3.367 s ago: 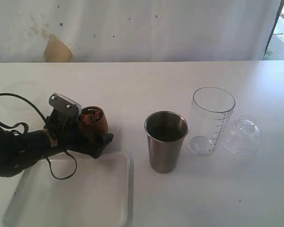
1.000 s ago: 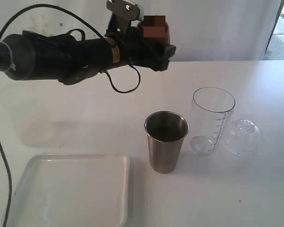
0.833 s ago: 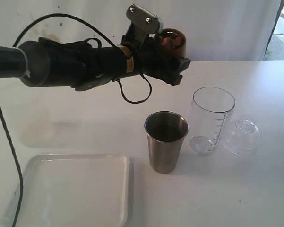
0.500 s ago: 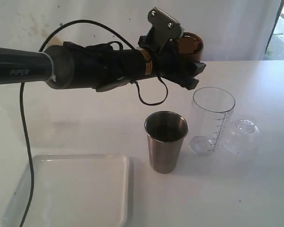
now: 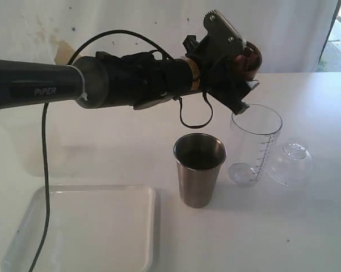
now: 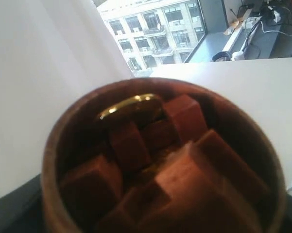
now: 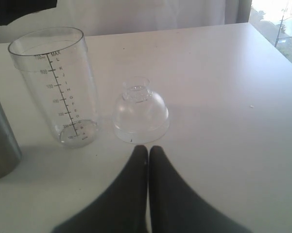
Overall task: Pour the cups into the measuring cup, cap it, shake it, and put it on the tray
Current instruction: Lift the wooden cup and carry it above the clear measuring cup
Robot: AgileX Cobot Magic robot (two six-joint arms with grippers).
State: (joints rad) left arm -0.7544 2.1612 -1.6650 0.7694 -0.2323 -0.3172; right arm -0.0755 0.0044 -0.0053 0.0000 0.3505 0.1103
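Your left gripper (image 5: 239, 79) is pinching the small rounded brown wooden cup (image 5: 250, 58), tilted above the tall clear plastic measuring cup (image 5: 255, 141); right gripper (image 7: 147, 154) is pressed together, empty. Tip fast and those brown blocks (image 6: 184, 116) probably bounce off the rim.

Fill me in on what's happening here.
The left gripper holds the wooden cup of brown chunks tipped above the measuring cup, which looks empty. The steel tumbler stands beside it, the dome cap lies on the table and the tray is bare. The right gripper is shut, idle near the cap.
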